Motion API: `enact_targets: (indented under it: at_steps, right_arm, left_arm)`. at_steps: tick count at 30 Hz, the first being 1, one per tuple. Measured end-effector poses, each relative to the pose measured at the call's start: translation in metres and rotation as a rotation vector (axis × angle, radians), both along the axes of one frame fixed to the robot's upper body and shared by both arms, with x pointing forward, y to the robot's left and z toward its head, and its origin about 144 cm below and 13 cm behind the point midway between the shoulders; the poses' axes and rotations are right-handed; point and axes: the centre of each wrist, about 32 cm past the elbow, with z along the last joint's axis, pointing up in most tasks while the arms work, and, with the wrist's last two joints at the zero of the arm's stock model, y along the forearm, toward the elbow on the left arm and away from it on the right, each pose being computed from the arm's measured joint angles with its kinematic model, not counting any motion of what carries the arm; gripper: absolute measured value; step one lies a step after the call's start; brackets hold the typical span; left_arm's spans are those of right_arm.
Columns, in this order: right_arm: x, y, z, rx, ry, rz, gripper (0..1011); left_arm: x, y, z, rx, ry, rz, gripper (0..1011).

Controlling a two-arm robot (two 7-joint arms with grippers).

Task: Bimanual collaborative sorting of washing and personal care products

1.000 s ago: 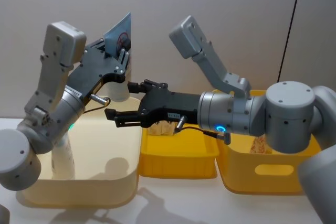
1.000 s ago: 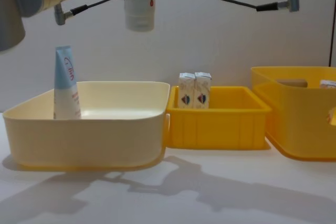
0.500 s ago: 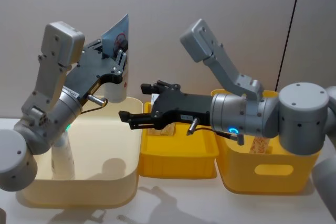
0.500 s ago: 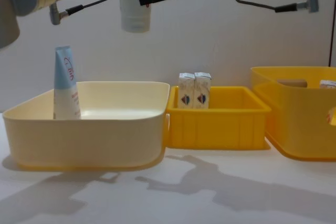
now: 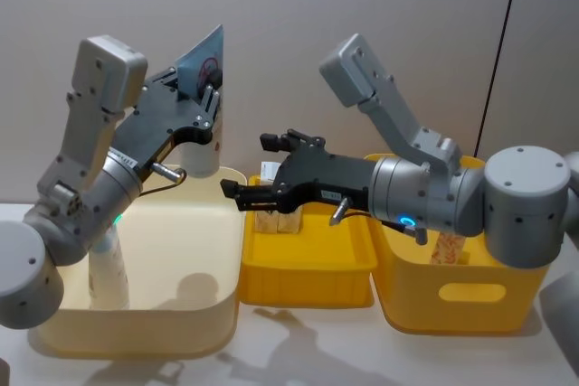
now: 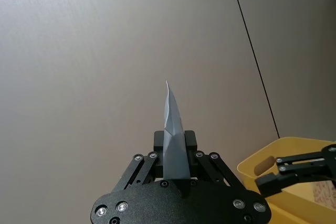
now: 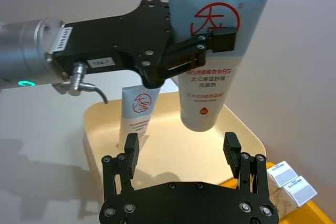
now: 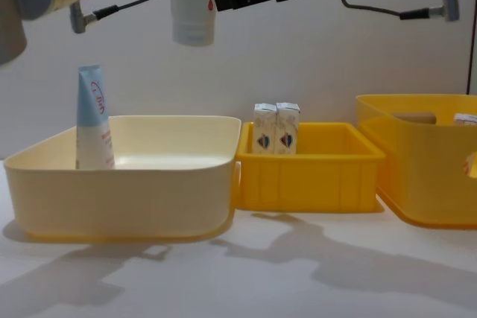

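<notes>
Over the cream plastic bin [image 5: 145,327], my left claw [image 5: 208,101] is clamped on the light blue crimped end of a white squeeze tube [image 5: 203,153] hanging upright, cap down, while my right claw [image 5: 253,169], spread wide and empty, sits just to its right.

A plain grey-beige wall [image 5: 271,6] fills the upper part, with one thin dark seam [image 5: 503,42] at the upper right (slightly slanted). Below, a white table [image 8: 298,273] carries soft shadows.
</notes>
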Motion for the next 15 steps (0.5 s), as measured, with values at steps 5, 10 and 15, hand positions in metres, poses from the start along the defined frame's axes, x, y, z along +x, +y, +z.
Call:
enact_targets:
  at_steps: [5, 10, 15]
  right_arm:
    - [0.004, 0.001, -0.002, 0.007, -0.026, -0.036, 1001]
    - [0.007, 0.001, -0.004, 0.013, -0.037, -0.056, 1001]
    - [0.012, 0.002, -0.006, 0.016, -0.045, -0.07, 1001]
  left_arm:
    - [0.0, -0.001, 0.001, 0.002, 0.005, -0.011, 221]
    - [-0.001, -0.004, 0.003, 0.005, 0.01, -0.027, 221]
    - [0.0, -0.006, 0.006, 0.01, 0.008, -0.038, 222]
